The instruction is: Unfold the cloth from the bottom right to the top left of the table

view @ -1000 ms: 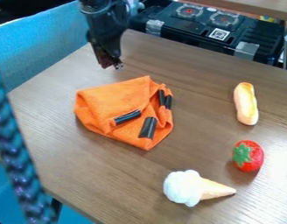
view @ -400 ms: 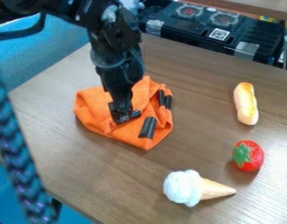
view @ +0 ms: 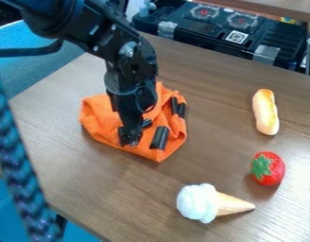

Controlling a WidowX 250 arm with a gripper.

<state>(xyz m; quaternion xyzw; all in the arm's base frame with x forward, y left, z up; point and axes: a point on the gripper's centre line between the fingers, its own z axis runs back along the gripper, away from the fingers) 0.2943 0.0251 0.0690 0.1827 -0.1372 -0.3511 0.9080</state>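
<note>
Over at the far left, a thick, glossy, dark blue braided strand (view: pixel 21 179) ran down past the front of the table (view: pixel 211 139), which had a brown wood-grain top. Behind it, at the upper left, I could see a light blue surface (view: pixel 40 71). The jointed black robot arm (view: pixel 123 49) came in from that upper left corner and bent downward, its black claw (view: pixel 130 141) hanging down over the near part of a bunched-up, soft orange cloth (view: pixel 100 118) with black strips on it. From where I stood, I couldn't tell whether the claw was open or closed, or whether it had hold of any fabric. The cloth lay on the left half of the table, crumpled and folded over itself, with one black strip (view: pixel 159 138) just to the right of the claw and two more side by side near the cloth's right edge. Past the table's far edge sat a black toy stove (view: pixel 214 30) with two round burners, a black-and-white square label and patches of silvery tape. Nearer me, an ice cream cone (view: pixel 198 203) with a white top and a tan cone lay on its side, the cone pointing right. Farther right came a red toy strawberry (view: pixel 275 170) with green leaves, and beyond it a long, pale yellow-orange bread roll (view: pixel 265 113).
</note>
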